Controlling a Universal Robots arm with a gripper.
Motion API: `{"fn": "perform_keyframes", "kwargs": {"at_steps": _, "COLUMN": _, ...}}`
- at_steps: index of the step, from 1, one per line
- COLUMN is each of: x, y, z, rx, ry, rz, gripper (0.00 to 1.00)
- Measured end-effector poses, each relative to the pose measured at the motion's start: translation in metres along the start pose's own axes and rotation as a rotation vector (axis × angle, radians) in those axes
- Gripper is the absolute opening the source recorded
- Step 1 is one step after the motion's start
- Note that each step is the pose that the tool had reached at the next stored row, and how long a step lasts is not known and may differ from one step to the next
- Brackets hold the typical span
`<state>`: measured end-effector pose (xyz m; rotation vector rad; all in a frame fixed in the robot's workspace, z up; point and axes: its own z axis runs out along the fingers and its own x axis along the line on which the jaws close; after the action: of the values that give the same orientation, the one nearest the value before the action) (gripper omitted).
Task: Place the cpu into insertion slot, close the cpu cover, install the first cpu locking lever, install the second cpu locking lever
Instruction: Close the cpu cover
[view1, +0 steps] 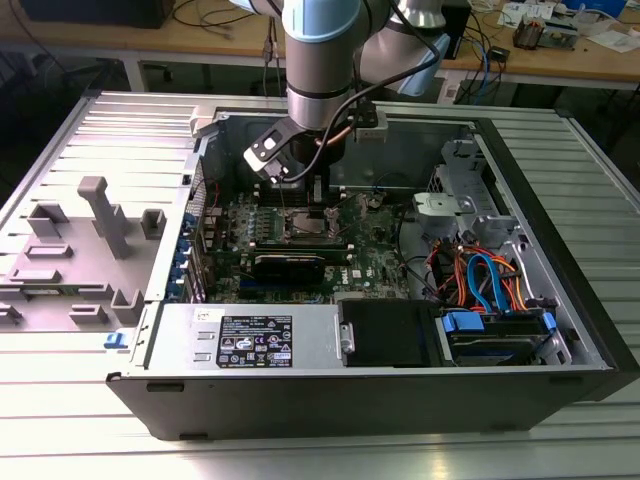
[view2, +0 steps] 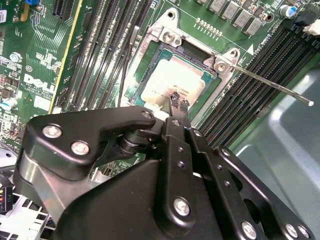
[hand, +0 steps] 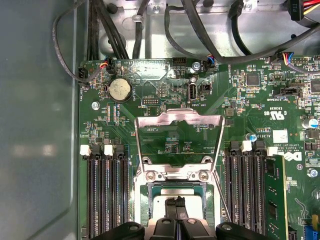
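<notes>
At the socket on the motherboard (view1: 372, 252), inside the open computer case (view1: 250, 340): the cpu (view2: 165, 80) lies flat in the insertion slot, silver top up, square to the socket frame.

Gripper (view2: 179, 102) hangs straight above the chip. Fingers (view2: 174, 100) drawn narrow, tips almost together, nothing between them. Tips sit over the near part of the chip's top; contact looks likely, but I cannot tell for certain from either wrist view.

The cpu cover (hand: 180, 118) stands open, swung away from the socket on its hinge, so bare board shows through its square opening.

Locking levers not latched: one lever (view2: 270, 82) is a bright rod slanting out from the socket corner over the memory slots (view2: 250, 95); the second lever (view2: 127, 70) runs along the opposite side of the socket.

Exterior view: arm descends vertically into the case, gripper (view1: 312, 205) at the socket.
</notes>
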<state>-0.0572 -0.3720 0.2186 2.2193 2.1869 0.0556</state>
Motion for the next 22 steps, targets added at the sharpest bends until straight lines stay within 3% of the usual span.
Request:
{"fn": "perform_keyframes", "kwargs": {"at_steps": 7, "x": 0.0000, "y": -0.0001, "z": 0.0000, "rx": -0.0001, "ry": 0.0000, "rz": 0.000, "gripper": 0.11}}
{"fn": "perform_keyframes", "kwargs": {"at_steps": 10, "x": 0.0001, "y": 0.0001, "z": -0.0005, "rx": 0.0002, "ry": -0.0035, "rz": 0.000, "gripper": 0.11}}
{"fn": "perform_keyframes", "kwargs": {"at_steps": 15, "x": 0.0004, "y": 0.0006, "z": -0.0115, "rx": 0.0000, "ry": -0.0047, "rz": 0.000, "gripper": 0.11}}
{"fn": "perform_keyframes", "kwargs": {"at_steps": 18, "x": 0.0015, "y": 0.0099, "z": -0.0113, "rx": 0.0006, "ry": -0.0046, "rz": 0.000, "gripper": 0.11}}
{"fn": "perform_keyframes", "kwargs": {"at_steps": 19, "x": 0.0025, "y": 0.0201, "z": -0.0108, "rx": 0.0020, "ry": -0.0048, "rz": 0.000, "gripper": 0.11}}
{"fn": "perform_keyframes", "kwargs": {"at_steps": 22, "x": 0.0032, "y": 0.0231, "z": -0.0109, "rx": 0.0022, "ry": -0.0061, "rz": 0.000, "gripper": 0.11}}
